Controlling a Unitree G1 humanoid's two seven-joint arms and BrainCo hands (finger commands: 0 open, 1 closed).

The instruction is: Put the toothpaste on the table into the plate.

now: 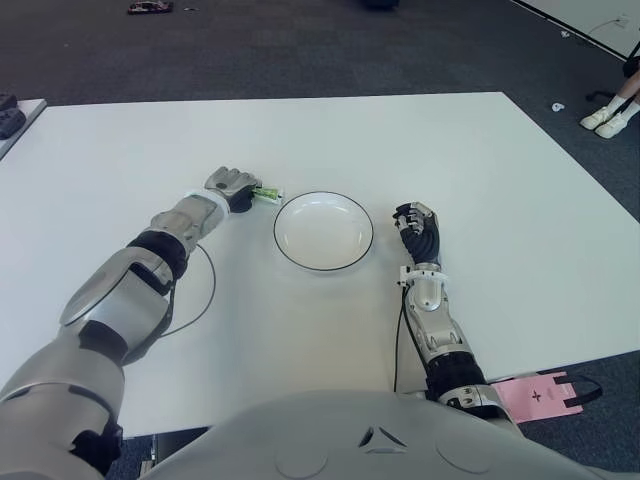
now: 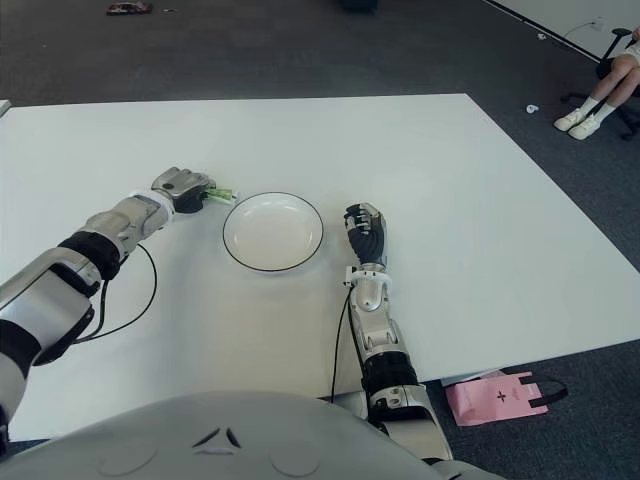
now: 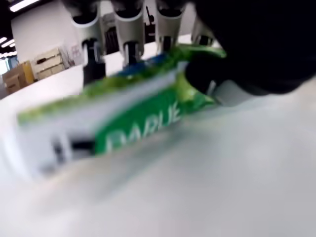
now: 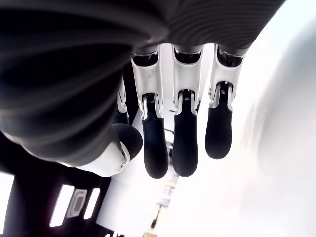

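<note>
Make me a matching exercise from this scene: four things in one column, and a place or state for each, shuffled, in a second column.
Things:
1. toothpaste tube
2. plate
3. right hand
4. left hand

Places or states:
A. idle, fingers relaxed, to the right of the plate
B. empty, at the middle of the table
C. green and white, one end between the closing fingers, left of the plate
D. fingers closing around the tube

Pairs: 1-C, 2-B, 3-A, 4-D

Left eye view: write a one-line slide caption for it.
Left hand closes on the green toothpaste tube just left of the empty plate; right hand idle to the plate's right.
</note>
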